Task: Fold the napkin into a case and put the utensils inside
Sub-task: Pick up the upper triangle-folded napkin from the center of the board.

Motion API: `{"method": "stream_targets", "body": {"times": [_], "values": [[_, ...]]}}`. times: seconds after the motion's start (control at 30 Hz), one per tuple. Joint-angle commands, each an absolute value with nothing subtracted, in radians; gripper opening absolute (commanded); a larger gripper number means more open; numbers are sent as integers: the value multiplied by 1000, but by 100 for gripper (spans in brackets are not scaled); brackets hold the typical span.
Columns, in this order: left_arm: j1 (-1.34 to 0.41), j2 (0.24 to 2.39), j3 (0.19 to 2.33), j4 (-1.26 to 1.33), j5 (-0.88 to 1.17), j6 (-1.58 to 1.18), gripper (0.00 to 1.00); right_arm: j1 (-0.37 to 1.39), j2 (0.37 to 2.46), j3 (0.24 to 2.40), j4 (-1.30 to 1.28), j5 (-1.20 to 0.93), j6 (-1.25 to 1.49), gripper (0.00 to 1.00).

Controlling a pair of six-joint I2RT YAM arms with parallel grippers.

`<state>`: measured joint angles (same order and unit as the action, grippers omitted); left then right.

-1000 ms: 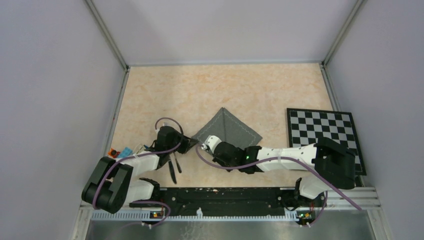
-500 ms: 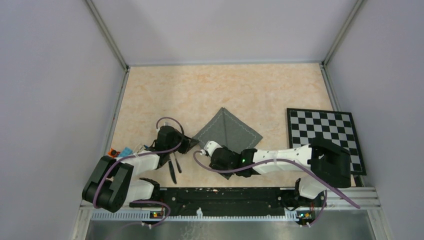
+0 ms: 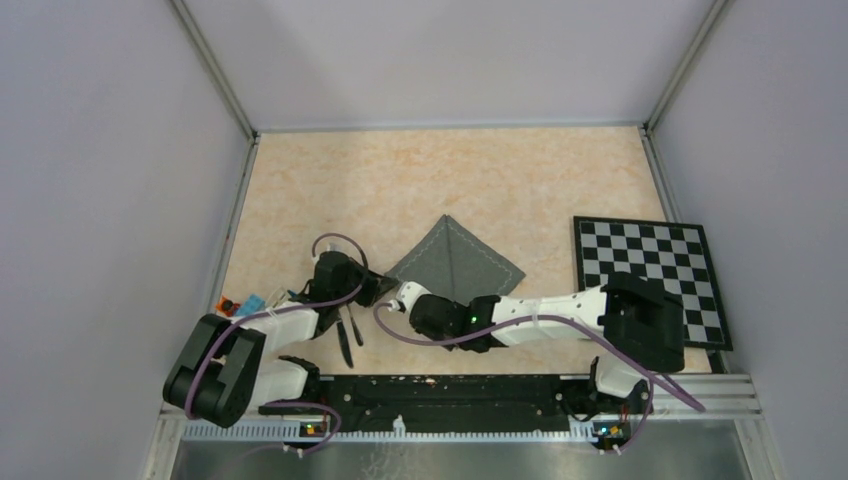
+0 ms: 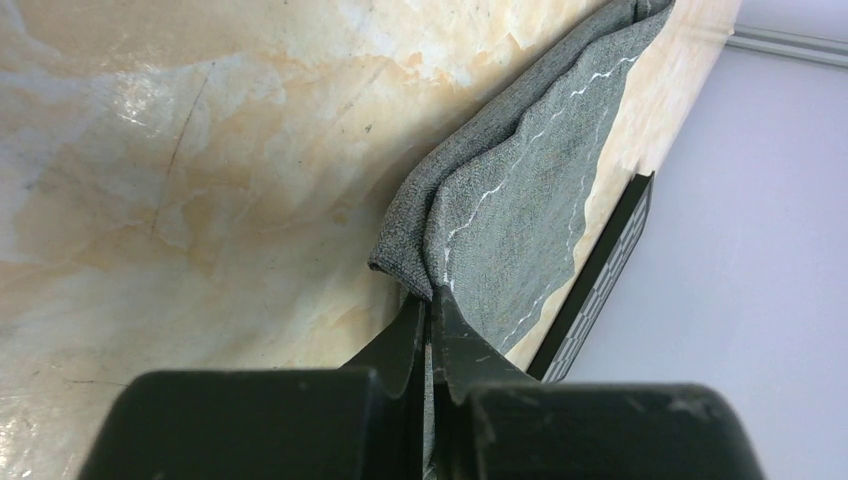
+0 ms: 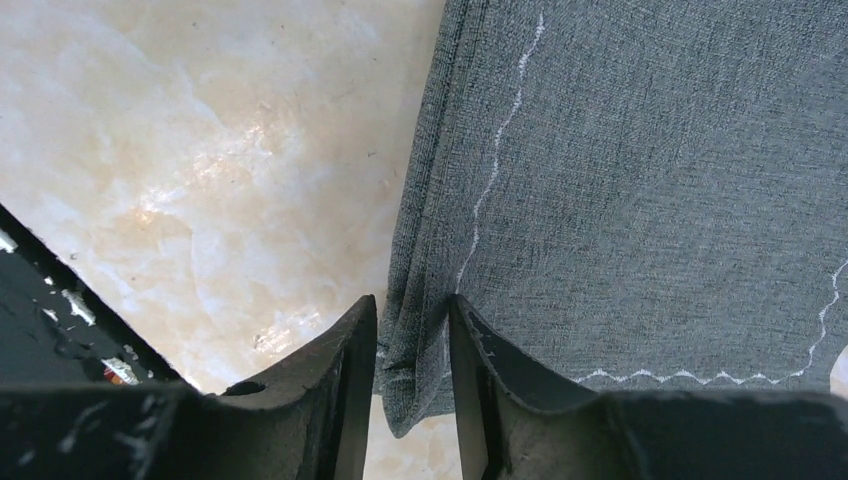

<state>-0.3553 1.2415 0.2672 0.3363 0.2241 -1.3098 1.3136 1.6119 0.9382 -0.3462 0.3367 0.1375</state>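
The dark grey napkin (image 3: 458, 258) lies folded into a diamond shape mid-table. My left gripper (image 3: 377, 291) is at its left corner; in the left wrist view, that gripper (image 4: 428, 300) is shut on a pinch of the napkin (image 4: 520, 200). My right gripper (image 3: 404, 296) reaches in from the right, close beside the left one. In the right wrist view, its jaws (image 5: 413, 305) stand a little apart astride the napkin's (image 5: 650, 170) folded edge, cloth bunched between the fingers. Two slim utensils (image 3: 348, 333) lie on the table just under the left arm, looking dark.
A black-and-white checkered board (image 3: 645, 262) lies at the right edge. A small orange and blue object (image 3: 240, 302) sits by the left wall. The black rail (image 3: 450, 388) with the arm bases runs along the near edge. Grey walls enclose the table.
The right gripper has barely moved and gone from shut to jaws apart. The left gripper stays put.
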Motion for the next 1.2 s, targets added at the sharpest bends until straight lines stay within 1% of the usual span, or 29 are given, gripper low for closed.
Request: {"method": "stream_targets", "body": {"times": [0.0,0.17,0.37,0.53,0.57,0.63,0.77,0.83,1.0,1.17], "values": [[-356,1216,272,364,222,-1297,0,1325,1632,968,-333,362,122,33],[-356,1217,273,364,223,-1298,0,1325,1639,945,-307,334,117,40],[-355,1217,276,365,224,-1299,0,1324,1682,935,-288,339,112,44],[-355,1218,278,361,223,-1296,0,1324,1712,930,-294,383,120,44],[-355,1218,278,362,223,-1296,0,1324,1718,928,-292,388,120,42],[-355,1217,278,360,224,-1295,0,1325,1729,919,-294,418,132,33],[-355,1215,280,347,220,-1291,0,1335,1728,900,-290,502,148,2],[-356,1210,287,341,221,-1284,0,1338,1709,897,-283,528,151,0],[-356,1161,376,222,230,-1267,0,1338,1634,950,-316,435,165,0],[-356,1035,497,-22,194,-1269,0,1338,1523,990,-359,332,203,0]]}}
